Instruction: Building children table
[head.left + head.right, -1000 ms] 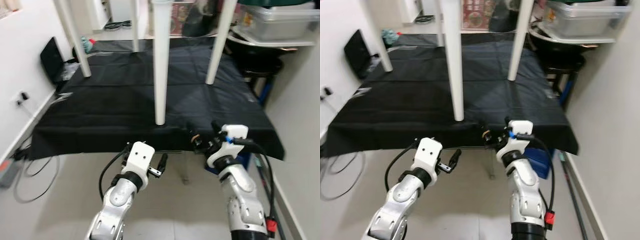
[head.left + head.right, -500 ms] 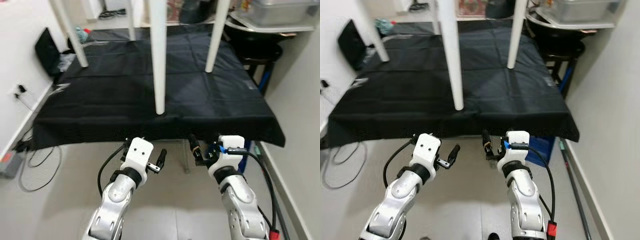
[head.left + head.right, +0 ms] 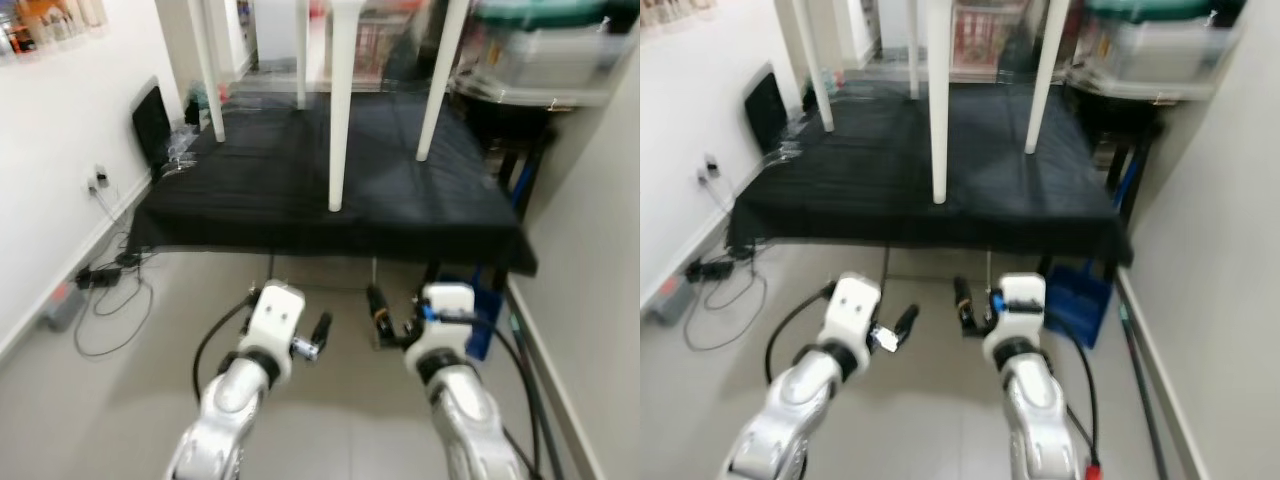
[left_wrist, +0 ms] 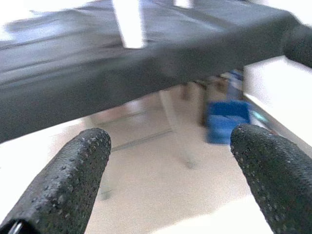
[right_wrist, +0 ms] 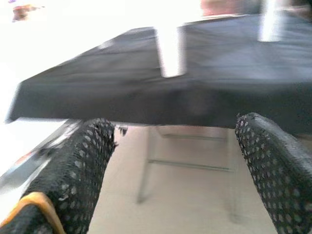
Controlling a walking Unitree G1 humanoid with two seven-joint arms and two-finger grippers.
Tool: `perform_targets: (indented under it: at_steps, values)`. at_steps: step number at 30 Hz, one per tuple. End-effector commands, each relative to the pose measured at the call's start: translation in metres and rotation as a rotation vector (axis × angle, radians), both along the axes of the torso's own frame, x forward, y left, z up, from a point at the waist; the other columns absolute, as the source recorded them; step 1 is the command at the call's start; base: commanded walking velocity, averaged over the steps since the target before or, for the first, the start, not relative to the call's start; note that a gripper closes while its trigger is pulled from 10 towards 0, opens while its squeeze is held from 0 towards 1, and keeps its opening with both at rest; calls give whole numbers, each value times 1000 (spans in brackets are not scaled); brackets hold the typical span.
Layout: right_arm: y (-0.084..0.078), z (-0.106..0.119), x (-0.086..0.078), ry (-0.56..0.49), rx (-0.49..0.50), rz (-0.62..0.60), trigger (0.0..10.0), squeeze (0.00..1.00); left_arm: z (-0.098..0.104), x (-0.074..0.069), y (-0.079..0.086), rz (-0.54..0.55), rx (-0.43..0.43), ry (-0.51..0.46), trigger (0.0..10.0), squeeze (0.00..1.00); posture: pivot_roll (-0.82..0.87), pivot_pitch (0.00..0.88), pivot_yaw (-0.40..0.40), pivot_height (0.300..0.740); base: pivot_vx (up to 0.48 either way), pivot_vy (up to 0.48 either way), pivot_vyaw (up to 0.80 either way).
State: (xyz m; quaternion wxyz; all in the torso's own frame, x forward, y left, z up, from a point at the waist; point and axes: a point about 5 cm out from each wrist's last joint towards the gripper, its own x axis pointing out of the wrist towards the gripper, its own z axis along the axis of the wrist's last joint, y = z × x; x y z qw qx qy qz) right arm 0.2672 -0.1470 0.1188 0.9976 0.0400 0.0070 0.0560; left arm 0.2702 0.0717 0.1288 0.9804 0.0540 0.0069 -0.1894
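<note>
The white children's table stands on a black-clothed table point(image 3: 270, 205); I see its legs, the near leg point(image 3: 338, 110) by the front edge and another leg point(image 3: 438, 90) to the right. My left gripper point(image 3: 312, 338) hangs open and empty over the floor, short of the cloth's front edge. My right gripper point(image 3: 385, 318) is beside it, also open and empty. In the left wrist view the fingers point(image 4: 63, 185) stand wide apart, facing the cloth's edge point(image 4: 146, 63). In the right wrist view the fingertips point(image 5: 73, 170) frame the near leg point(image 5: 169, 53).
A blue box point(image 3: 482, 312) sits under the black table at the right. Cables and a power strip point(image 3: 95, 285) lie on the floor along the left wall. A clear plastic bin point(image 3: 545, 55) rests on a shelf at the back right. A wall runs close on the right.
The whole view has pulled back: the black table now lies farther off and more floor shows. Both grippers, earlier at the cloth's front edge, now hang over bare floor, still open.
</note>
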Motion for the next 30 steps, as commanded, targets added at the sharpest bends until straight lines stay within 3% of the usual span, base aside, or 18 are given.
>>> perform_targets:
  at_steps: [1, 30]
  values:
    - [12, -5, 1, 38, -9, 46, 10000, 0, -16, -2, 8, 30, 18, 76, 10000, 0, 69, 74, 26, 740, 0, 0, 0]
    - [13, -9, -2, 61, -65, 50, 10000, 0, -21, -3, 6, 27, -4, 109, 10000, 0, 59, 73, 18, 740, 0, 0, 0]
